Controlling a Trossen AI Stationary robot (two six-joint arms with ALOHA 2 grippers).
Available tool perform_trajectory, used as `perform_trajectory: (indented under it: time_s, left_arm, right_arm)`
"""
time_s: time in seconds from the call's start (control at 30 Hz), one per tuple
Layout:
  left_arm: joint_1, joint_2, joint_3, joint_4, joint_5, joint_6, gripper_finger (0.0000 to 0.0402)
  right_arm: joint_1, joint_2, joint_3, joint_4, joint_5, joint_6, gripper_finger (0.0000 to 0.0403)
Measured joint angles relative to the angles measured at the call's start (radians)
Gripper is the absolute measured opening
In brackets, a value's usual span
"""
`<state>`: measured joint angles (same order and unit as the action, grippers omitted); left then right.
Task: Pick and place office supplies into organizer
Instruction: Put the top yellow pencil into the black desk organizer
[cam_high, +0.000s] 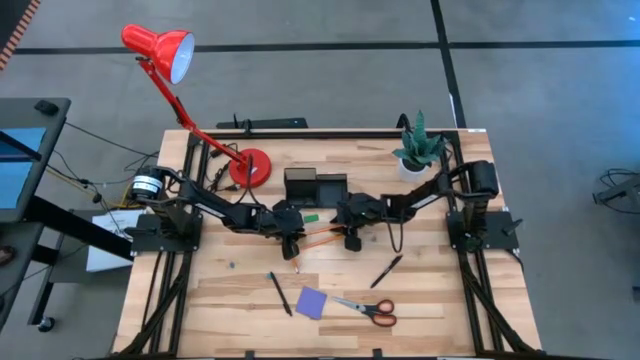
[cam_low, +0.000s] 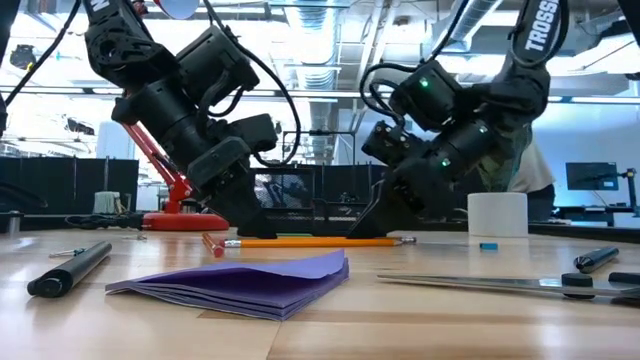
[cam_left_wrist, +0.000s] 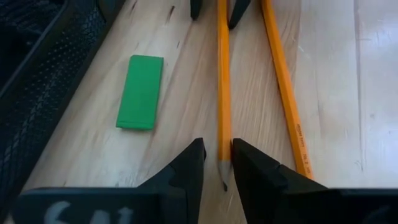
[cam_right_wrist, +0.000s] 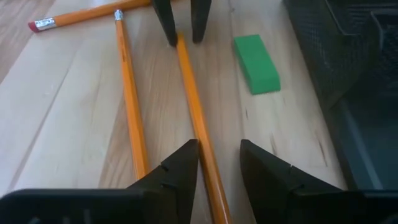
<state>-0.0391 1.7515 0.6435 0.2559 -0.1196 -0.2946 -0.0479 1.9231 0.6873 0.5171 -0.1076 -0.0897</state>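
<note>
Pencil (cam_left_wrist: 223, 81) gets straddled at both ends: left gripper (cam_left_wrist: 217, 163) partly open around its tip, right gripper (cam_right_wrist: 219, 163) spread around it, probably to lift level.

The high view looks straight down from above, taking in the whole counter (cam_high: 250, 300) and the floor around it. The low view sits at counter height, close behind the purple notepad (cam_low: 240, 283), facing level across into the room. Each wrist view looks steeply down at the wood from close range, past its own fingers. Both wrist views share the green eraser (cam_left_wrist: 140, 92), the same pencil (cam_left_wrist: 223, 87) and the organizer's (cam_right_wrist: 348, 74) mesh wall.
</note>
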Motion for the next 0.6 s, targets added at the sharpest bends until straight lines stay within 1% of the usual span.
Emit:
perform_trajectory:
  time_s: [0.13,0.33,0.53,0.6]
  left_arm:
    - [0.001,-0.029,-0.003,0.032,0.004,0.041,0.0082]
    - [0.002,-0.180,-0.002,0.000,-0.025,0.103,0.0082]
    - [0.001,-0.341,0.001,-0.082,-0.176,0.152,0.0082]
    - [0.002,-0.379,0.001,-0.116,-0.209,0.154,0.0082]
  right_arm:
    - [0.002,0.011,0.029,-0.039,-0.005,0.002,0.0118]
    - [0.008,0.081,0.078,-0.001,-0.033,0.007,0.0118]
    - [0.019,0.133,0.143,0.015,-0.044,0.010,0.0118]
    - [0.022,0.134,0.152,0.006,-0.043,0.021,0.0118]
